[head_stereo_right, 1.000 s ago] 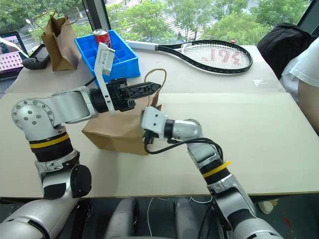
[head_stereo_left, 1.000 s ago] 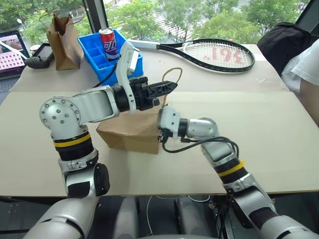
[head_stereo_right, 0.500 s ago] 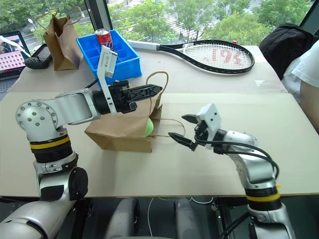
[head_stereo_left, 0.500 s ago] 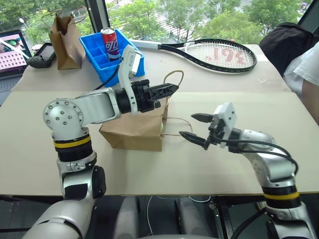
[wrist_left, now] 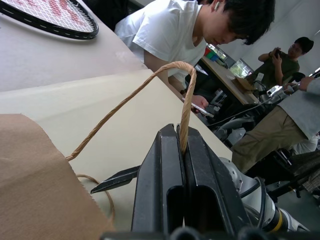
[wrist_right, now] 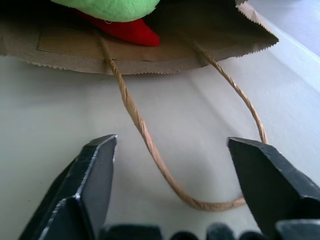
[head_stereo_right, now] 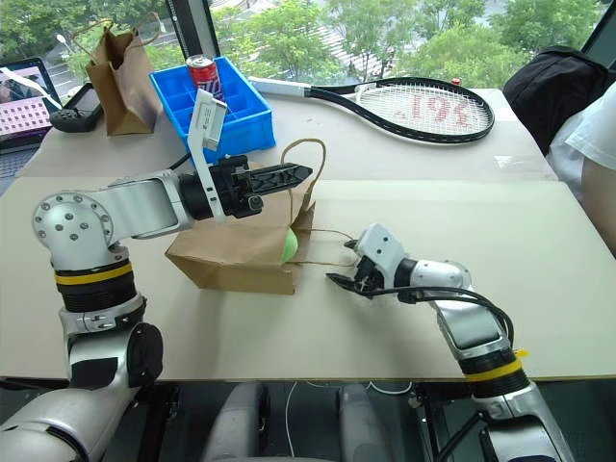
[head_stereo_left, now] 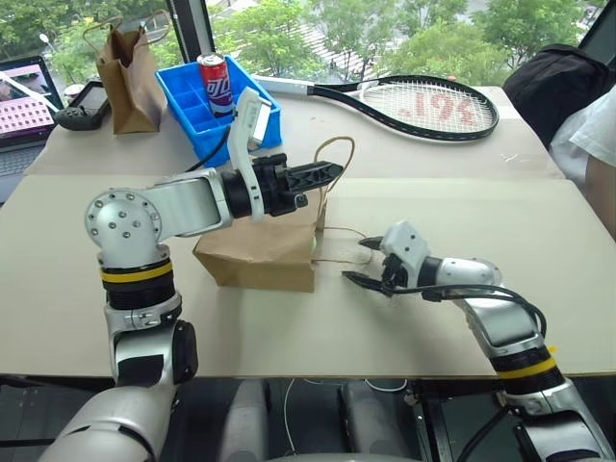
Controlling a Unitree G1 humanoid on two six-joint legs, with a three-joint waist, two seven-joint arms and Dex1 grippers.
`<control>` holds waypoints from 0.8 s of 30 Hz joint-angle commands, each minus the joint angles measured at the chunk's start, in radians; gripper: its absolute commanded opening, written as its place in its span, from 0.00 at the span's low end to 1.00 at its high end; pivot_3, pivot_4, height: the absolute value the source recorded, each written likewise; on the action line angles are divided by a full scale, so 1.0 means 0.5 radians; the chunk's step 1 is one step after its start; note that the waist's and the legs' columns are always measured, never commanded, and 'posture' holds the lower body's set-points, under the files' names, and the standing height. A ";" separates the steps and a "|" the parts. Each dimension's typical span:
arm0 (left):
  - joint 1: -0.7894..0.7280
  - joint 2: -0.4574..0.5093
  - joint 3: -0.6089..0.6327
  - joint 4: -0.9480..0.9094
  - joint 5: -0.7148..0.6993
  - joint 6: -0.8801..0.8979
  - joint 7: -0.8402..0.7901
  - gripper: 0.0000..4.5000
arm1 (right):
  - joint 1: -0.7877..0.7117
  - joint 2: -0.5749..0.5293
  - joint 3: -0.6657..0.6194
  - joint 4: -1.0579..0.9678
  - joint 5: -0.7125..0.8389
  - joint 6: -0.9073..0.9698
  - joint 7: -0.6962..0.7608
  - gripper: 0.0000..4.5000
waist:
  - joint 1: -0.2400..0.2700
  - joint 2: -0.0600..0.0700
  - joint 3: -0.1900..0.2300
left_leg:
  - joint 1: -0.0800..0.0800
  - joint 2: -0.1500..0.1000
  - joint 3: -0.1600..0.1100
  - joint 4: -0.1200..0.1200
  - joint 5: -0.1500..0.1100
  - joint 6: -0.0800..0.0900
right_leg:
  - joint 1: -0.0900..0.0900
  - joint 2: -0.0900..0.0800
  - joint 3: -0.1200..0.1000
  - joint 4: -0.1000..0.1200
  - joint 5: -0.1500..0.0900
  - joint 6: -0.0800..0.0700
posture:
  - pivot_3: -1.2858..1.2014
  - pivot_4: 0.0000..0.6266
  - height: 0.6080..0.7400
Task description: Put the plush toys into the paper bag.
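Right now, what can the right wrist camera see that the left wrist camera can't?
The right wrist view alone looks into the paper bag's mouth, where the green plush and red plush lie, with the lower cord handle flat on the table between the open right claw. The left wrist view alone shows the left claw shut on the upper cord handle, plus the tennis racket and people. Both show the brown bag and the table.
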 commanded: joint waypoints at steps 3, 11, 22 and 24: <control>-0.060 0.056 0.012 -0.062 -0.043 -0.057 -0.010 0.00 | -0.028 0.020 -0.107 0.045 -0.012 0.018 -0.102 0.38 | 0.004 0.000 0.000 | 0.000 0.000 0.000 0.000 0.000 0.000 | 0.000 0.000 0.000 0.000 0.000 0.000 | 0.52 0.24 0.36; -0.181 0.305 -0.074 0.085 0.255 -0.205 -0.379 0.00 | -0.198 0.012 -0.304 -0.108 0.103 0.161 -0.171 0.02 | -0.005 0.001 0.000 | -0.002 0.000 0.000 0.000 0.000 0.000 | -0.003 0.001 0.000 0.002 0.000 0.000 | 0.52 0.24 0.36; -0.406 0.457 -0.240 0.415 0.781 -0.611 -0.945 0.00 | -0.718 -0.209 -0.473 -0.322 0.197 0.297 -0.128 0.02 | 0.008 0.002 0.004 | -0.005 0.000 0.000 -0.005 0.000 0.000 | -0.004 0.000 -0.001 -0.006 -0.001 -0.001 | 0.52 0.24 0.36; -0.438 0.454 -0.234 0.447 0.834 -0.650 -0.986 0.00 | -0.789 -0.227 -0.486 -0.366 0.222 0.337 -0.131 0.02 | 0.005 0.002 0.004 | -0.004 0.000 0.000 -0.008 0.000 0.000 | -0.003 0.000 -0.001 -0.010 0.000 -0.001 | 0.52 0.24 0.36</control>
